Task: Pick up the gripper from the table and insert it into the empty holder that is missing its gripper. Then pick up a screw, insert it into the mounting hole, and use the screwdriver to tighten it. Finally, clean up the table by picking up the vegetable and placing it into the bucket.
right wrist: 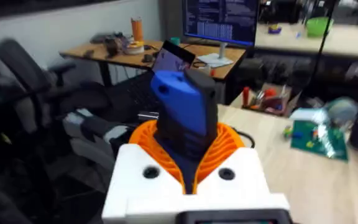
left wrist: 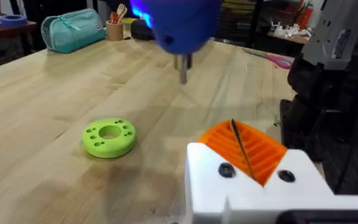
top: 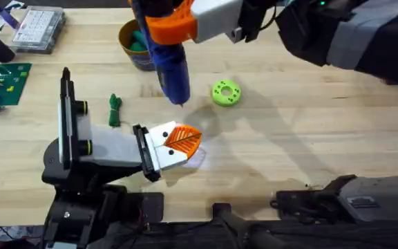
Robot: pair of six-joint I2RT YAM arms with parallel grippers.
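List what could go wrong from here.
1. The screwdriver, held in the right claw, points at bare table between the green ring and the orange finger on the holder; it may miss the hole.
2. The vegetable lies loose beside the holder; an arm could knock it.

This is a robotics lab or workshop. The pale wooden desk (top: 309, 138) carries a green circuit board (top: 2, 81) at nine o'clock and a clear box of small parts (top: 39, 29) at ten. Behind it stand a lit monitor (right wrist: 219, 22), a cluttered bench (right wrist: 129, 53) and black office chairs (right wrist: 23, 81).
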